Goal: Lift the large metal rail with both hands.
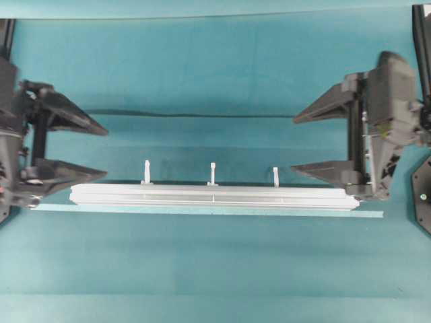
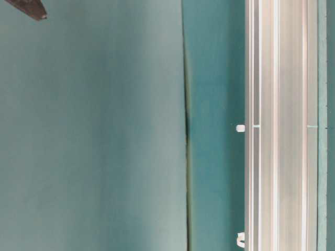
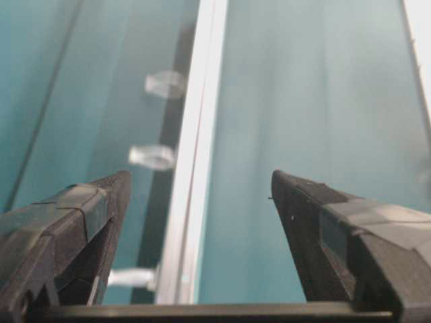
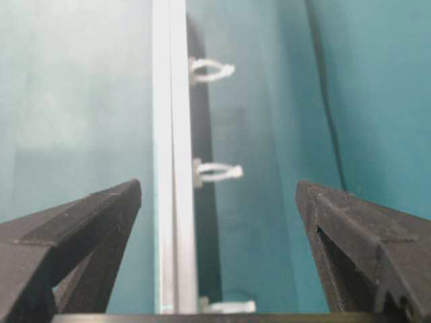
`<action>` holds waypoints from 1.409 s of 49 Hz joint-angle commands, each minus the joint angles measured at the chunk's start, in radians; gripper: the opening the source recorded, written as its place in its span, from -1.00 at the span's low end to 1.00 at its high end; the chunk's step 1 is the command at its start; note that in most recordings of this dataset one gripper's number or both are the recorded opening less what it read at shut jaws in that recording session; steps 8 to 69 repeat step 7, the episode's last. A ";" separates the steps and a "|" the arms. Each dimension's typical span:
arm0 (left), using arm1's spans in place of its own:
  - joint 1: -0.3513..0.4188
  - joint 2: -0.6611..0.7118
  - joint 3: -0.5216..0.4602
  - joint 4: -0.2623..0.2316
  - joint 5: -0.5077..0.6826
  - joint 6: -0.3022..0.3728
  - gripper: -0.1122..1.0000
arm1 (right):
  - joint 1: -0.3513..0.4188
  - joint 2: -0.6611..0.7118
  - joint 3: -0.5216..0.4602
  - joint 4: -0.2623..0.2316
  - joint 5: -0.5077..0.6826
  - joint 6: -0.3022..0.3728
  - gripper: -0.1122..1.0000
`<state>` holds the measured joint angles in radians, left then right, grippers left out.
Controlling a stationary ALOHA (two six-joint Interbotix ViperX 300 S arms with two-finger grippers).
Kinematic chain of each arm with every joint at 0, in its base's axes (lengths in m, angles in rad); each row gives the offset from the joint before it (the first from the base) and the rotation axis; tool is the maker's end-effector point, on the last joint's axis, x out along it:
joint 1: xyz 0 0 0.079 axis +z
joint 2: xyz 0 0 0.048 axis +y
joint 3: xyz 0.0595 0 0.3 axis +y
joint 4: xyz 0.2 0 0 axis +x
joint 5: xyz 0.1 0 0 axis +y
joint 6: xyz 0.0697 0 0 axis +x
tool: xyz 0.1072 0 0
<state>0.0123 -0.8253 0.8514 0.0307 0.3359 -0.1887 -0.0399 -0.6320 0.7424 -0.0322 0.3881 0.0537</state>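
Overhead view: the large metal rail lies flat across the teal worktop, just behind a thin pale tape strip. Three white pegs stand along its far edge. The left gripper and right gripper face each other at opposite ends, fingers spread wide, holding nothing

Table-level view: the rail's long grooved faces show; it looks rigid and smooth, probably slippery under the fingers. Judged heavy enough that both ends must rise together or it will tip

Left wrist view: the left gripper's fingers are apart, with the rail's end between them below

Right wrist view: the right gripper's fingers are equally wide, the rail between them, nearer the left one

Recommended hold: across the rail's width near each end, clear of the pegs, which look fragile
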 commanded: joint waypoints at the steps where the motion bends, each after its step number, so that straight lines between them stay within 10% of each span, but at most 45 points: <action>1: -0.002 -0.028 -0.011 0.000 -0.021 0.000 0.82 | -0.002 -0.031 0.003 -0.003 -0.017 -0.002 0.92; 69: 0.000 -0.067 -0.008 0.002 -0.025 0.000 0.81 | -0.003 -0.077 0.023 -0.003 -0.018 -0.002 0.92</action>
